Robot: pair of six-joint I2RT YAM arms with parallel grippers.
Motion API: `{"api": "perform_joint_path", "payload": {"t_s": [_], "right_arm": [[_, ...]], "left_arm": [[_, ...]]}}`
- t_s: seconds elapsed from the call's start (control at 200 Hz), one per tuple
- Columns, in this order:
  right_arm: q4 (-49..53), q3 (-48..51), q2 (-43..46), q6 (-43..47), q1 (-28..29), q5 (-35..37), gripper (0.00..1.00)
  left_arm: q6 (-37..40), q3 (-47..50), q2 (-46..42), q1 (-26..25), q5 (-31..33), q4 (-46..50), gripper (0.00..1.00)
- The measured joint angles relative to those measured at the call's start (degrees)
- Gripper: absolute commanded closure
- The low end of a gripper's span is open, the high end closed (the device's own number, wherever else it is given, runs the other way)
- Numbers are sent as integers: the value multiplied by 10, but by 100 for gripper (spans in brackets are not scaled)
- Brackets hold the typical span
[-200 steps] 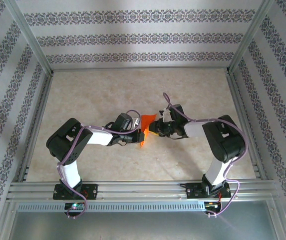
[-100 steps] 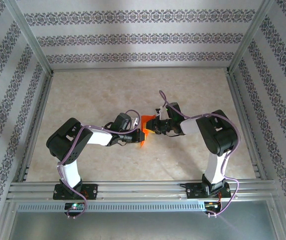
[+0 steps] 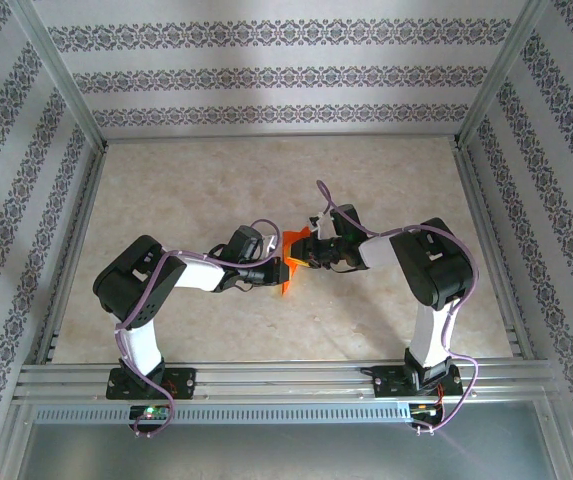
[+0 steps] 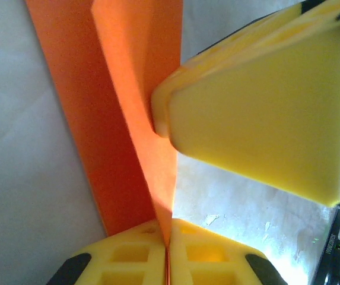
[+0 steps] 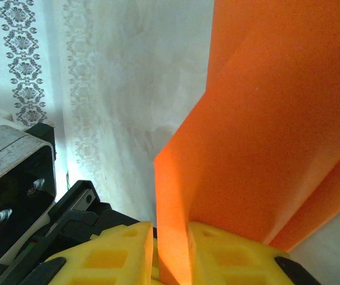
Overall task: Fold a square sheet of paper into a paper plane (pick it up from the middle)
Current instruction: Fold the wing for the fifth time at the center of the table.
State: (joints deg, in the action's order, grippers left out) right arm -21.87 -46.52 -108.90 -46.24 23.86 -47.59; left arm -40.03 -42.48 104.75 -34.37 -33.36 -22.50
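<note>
- Over the middle of the table (image 3: 266, 180), in the top view, both arms bend inward and their grippers meet at one spot.
- The left arm (image 3: 156, 285) lies low and reaches rightward, with a purple cable looped along it.
- The left gripper (image 3: 279, 270) ends at the left edge of the paper (image 3: 292, 243).
- In the left wrist view, its two yellow fingers (image 4: 128, 255) are pressed together. The paper's lower tip is pinched in the seam between them, so this pincer is clamped on the paper.
- The paper is bright orange and folded, and stands on edge between the two grippers.
- From the left wrist it shows a darker back panel and a lighter front flap, and the flap narrows down toward the fingers.
- One small orange corner pokes out below the grippers in the top view.
- Whether the paper touches the table cannot be told.
- The right gripper (image 3: 306, 255) sits just beside the left one, on the paper's right side.
- In the left wrist view, one of its yellow fingers enters from the upper right, and its rounded tip touches the flap.
- In the right wrist view, the folded layers rise from the narrow gap between its own fingers (image 5: 235, 255), but this pincer is part open, not clamped on the paper.
- The right arm (image 3: 431, 265) stands taller and folds back toward the centre.
</note>
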Motion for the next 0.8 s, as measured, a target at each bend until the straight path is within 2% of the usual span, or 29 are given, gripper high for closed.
{"api": "perform_joint_path", "payload": {"t_s": [0.15, 0.31, 0.799], "right_arm": [[10, 1, 2, 1, -1, 14, 77], [17, 3, 9, 1, -5, 21, 75], [28, 9, 41, 14, -5, 17, 76]], "left_arm": [[0, -1, 0, 0, -1, 0, 90], [1, -2, 1, 0, -1, 4, 94], [-2, -4, 4, 4, -8, 6, 94]]}}
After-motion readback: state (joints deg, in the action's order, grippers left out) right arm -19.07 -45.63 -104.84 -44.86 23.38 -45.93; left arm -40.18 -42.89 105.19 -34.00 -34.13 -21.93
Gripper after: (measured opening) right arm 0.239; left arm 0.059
